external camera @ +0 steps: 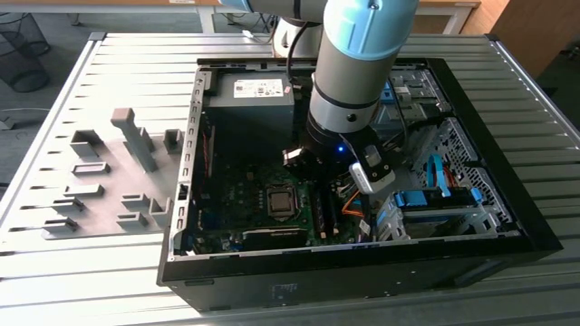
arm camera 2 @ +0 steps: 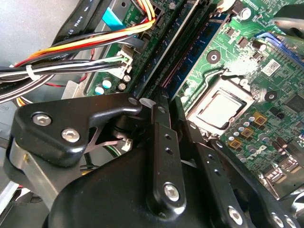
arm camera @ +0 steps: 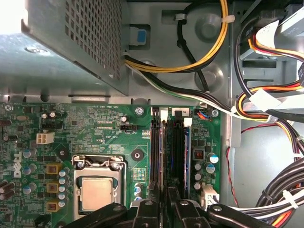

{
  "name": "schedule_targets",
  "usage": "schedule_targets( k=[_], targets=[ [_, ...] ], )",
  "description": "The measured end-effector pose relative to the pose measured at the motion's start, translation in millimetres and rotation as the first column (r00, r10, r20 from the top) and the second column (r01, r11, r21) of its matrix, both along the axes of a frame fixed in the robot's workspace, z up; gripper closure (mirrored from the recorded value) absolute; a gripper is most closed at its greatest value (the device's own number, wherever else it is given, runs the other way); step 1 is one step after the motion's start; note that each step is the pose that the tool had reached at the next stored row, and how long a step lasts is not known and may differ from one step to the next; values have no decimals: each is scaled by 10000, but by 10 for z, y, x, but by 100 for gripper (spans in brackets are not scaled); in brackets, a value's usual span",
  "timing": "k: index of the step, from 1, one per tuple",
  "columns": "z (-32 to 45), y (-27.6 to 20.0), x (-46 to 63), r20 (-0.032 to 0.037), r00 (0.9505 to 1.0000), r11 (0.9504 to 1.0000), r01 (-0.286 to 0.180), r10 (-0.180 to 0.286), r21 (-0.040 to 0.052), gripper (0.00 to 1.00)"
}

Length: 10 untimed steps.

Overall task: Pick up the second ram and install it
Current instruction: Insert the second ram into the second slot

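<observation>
first wrist view has the fingers (arm camera: 172, 202) closed on the ram (arm camera: 173, 156), thin and edge-on in its slot on the motherboard (arm camera: 85, 128) inside the case (external camera: 507, 204).

One open computer case (external camera: 507, 224) lies on one slatted table (external camera: 109, 272). Inside it sit one motherboard (arm camera: 95, 128), one processor (arm camera: 96, 194) and one grey power supply (external camera: 249, 95). One grey holder plate (external camera: 100, 204) lies near the table's edge, carrying several slotted blocks. One robot arm (external camera: 349, 88) reaches into the case.
</observation>
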<state>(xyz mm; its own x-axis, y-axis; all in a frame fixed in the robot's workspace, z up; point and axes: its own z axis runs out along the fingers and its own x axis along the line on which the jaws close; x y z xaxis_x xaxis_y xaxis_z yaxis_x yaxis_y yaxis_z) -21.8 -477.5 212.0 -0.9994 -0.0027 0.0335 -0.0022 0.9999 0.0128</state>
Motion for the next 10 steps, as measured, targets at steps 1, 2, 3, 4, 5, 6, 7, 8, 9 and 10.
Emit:
schedule_targets(
  k=[1,2,3,4,5,6,7,8,9,10],
  targets=[
    [0,0,0,0,10000,10000,0,0,0,79],
    [3,0,0,-1,10000,10000,0,0,-2,79],
    [12,-1,0,-1,10000,10000,0,0,-3,79],
    [15,0,0,0,10000,10000,0,0,-1,79],
    [15,0,0,0,10000,10000,0,0,0,79],
    [15,0,0,0,10000,10000,1,-1,1,79],
    [15,0,0,0,10000,10000,1,-1,1,79],
    [15,0,0,0,10000,10000,1,-1,0,80],
    [15,0,0,0,10000,10000,1,-1,-1,86],
    [15,0,0,0,10000,10000,1,-1,-1,86]
  ],
)
